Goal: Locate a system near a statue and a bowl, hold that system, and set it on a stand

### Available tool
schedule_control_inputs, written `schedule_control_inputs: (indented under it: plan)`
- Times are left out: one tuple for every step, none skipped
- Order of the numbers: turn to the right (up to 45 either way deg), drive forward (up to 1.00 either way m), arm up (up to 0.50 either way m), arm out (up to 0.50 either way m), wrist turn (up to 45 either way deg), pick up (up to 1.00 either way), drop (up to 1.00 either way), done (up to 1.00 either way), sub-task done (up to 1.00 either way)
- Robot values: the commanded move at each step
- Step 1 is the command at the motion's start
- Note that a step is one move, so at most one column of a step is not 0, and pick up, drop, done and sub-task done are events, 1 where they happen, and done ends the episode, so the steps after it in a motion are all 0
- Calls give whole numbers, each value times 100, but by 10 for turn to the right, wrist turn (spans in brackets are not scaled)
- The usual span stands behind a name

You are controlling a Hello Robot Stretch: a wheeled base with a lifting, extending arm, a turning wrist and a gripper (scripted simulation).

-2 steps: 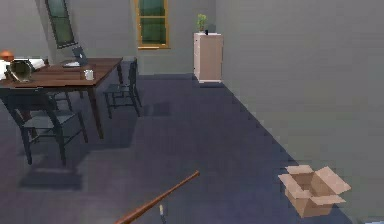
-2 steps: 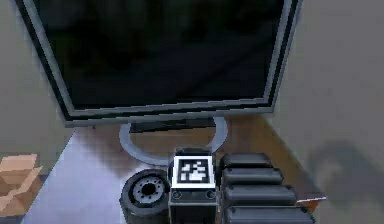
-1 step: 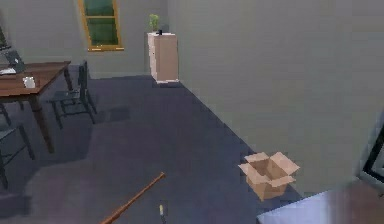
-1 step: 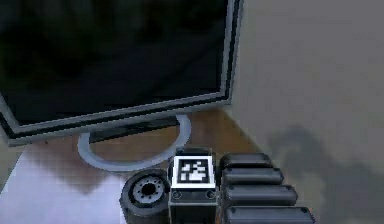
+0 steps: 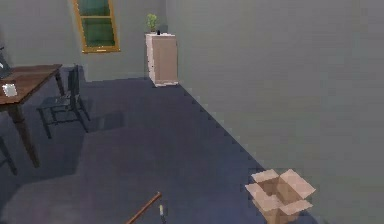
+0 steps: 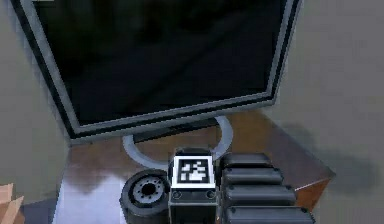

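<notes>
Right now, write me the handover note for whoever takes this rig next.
Gripper: low in the arm side view, at a brown stand bearing a big screen; cannot tell whether it holds anything.
Forward view: dark table, white cabinet, cardboard box on the floor.
Done: cannot tell.
Left: confirm the system, hold it, set it on a stand.
</notes>
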Motion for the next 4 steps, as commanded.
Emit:
schedule_control_inputs:
  plan:
    - [-210,0,0,0,0,0,0,0,0]
    - [210,0,0,0,0,0,0,0,0]
    - [30,0,0,0,0,0,0,0,0]
    - [0,0,0,48,0,0,0,0,0]
